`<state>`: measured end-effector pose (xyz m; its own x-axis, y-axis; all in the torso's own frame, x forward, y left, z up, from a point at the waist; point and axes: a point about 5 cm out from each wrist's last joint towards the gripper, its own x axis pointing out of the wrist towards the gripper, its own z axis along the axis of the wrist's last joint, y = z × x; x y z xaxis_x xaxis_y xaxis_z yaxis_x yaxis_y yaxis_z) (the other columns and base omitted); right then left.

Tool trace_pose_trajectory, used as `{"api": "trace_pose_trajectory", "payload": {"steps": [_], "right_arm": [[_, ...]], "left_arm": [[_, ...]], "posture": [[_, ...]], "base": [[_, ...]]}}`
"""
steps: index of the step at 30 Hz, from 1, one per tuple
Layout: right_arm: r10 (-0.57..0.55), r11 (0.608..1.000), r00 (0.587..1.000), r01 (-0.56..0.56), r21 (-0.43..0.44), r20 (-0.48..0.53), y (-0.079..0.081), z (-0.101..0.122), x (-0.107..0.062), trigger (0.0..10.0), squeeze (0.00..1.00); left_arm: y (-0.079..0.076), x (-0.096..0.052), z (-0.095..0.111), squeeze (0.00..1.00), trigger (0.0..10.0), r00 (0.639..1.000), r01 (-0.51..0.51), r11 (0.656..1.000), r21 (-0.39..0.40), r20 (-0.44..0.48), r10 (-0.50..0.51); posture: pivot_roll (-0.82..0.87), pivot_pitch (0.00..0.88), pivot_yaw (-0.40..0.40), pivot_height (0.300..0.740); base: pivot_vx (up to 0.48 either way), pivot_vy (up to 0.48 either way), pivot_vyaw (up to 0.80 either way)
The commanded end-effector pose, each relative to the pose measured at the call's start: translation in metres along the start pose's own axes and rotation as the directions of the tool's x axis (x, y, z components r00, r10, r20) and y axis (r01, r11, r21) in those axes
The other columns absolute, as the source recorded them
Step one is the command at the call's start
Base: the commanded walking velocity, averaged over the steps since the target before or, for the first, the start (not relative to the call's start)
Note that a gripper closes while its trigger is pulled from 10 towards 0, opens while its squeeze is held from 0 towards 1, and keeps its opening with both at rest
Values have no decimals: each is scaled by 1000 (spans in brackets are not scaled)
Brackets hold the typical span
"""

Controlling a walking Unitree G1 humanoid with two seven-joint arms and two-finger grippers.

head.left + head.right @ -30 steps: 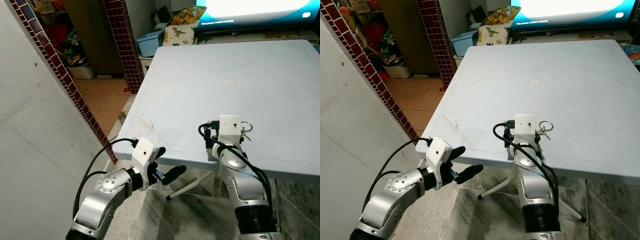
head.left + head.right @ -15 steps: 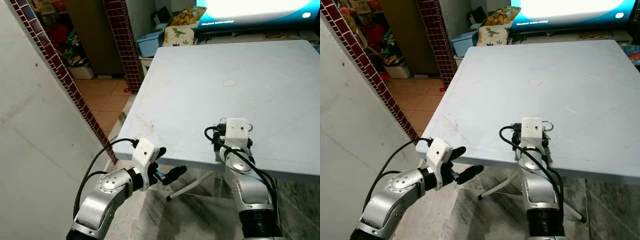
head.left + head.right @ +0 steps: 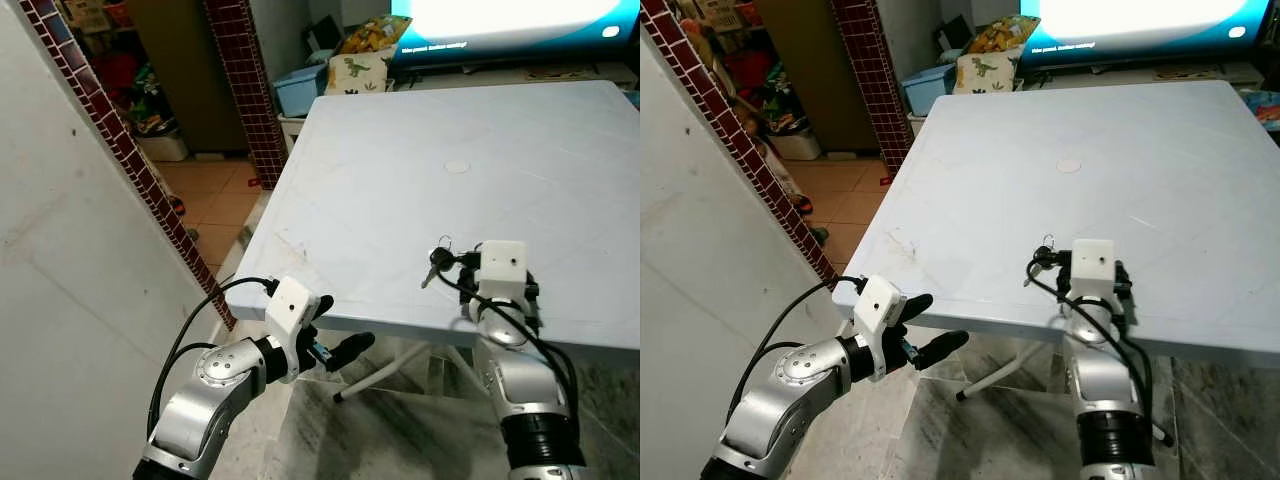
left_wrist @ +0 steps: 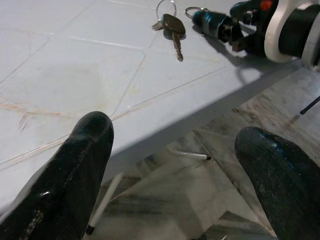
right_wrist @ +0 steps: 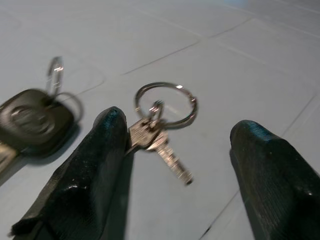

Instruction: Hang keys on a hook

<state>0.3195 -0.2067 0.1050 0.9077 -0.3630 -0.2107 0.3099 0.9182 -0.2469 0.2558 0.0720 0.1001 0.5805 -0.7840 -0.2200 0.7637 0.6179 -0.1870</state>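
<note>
Sliding rightward along the table's [image 3: 380,150] near edge, the right gripper [image 5: 175,165] uncovered the keys [image 3: 438,262]. Right wrist view: fingers spread around a silver key on its ring. Left gripper [image 4: 175,160] spread, near that edge.

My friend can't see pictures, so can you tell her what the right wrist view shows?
The right end effector is open over a pale table, with a small silver key on a ring lying between its black fingers. A black-headed key lies beside it.
</note>
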Motion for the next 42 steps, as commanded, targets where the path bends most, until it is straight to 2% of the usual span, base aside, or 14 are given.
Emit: {"api": "trace_pose_trajectory", "payload": {"steps": [1, 3, 7, 8, 9, 10, 25, 42], "right_arm": [[28, 999, 1000, -28, 31, 4, 6, 3, 3, 10000, 20], [43, 998, 999, -43, 41, 4, 5, 6, 10, 10000, 0], [49, 997, 999, -48, 55, -8, 5, 5, 14, 10000, 0], [55, 996, 998, -54, 70, -17, 6, 4, 16, 8784, 0], [62, 996, 998, -60, 65, -22, 6, 3, 17, 2196, 0], [67, 996, 997, -65, 65, -25, 7, 3, 17, 0, 0], [94, 994, 993, -89, 69, -72, 13, -12, 14, 0, 0], [87, 995, 993, -83, 57, -79, 14, -11, 16, 0, 0]], "left_arm": [[3, -3, 0, 0, 10000, 1000, -8, 1000, 13, -11, 8], [3, -4, 0, 0, 10000, 1000, -8, 1000, 15, -13, 9], [3, -4, 0, 0, 10000, 1000, -8, 1000, 14, -14, 8], [3, -4, 0, 0, 10000, 1000, -8, 1000, 14, -15, 8], [3, -4, 0, 0, 10000, 1000, -9, 1000, 14, -15, 9], [3, -5, -1, 0, 10000, 1000, -9, 1000, 14, -15, 9], [2, -4, 0, 0, 10000, 1000, -6, 1000, 13, -14, 7], [4, -4, 0, 0, 10000, 1000, -12, 1000, 20, -15, 12]], "posture": [[-6, 0, 184, 740], [-2, 0, 185, 740], [-2, 0, 185, 740], [-2, 0, 185, 740], [-2, 0, 185, 740], [0, 4, 184, 740], [-4, 5, 183, 740], [0, 0, 182, 740]], "base": [[0, 0, 0], [0, 0, 0], [0, 0, 0], [0, 0, 0], [0, 0, 0], [0, 0, 0], [0, 0, 0], [0, 0, 0]]}}
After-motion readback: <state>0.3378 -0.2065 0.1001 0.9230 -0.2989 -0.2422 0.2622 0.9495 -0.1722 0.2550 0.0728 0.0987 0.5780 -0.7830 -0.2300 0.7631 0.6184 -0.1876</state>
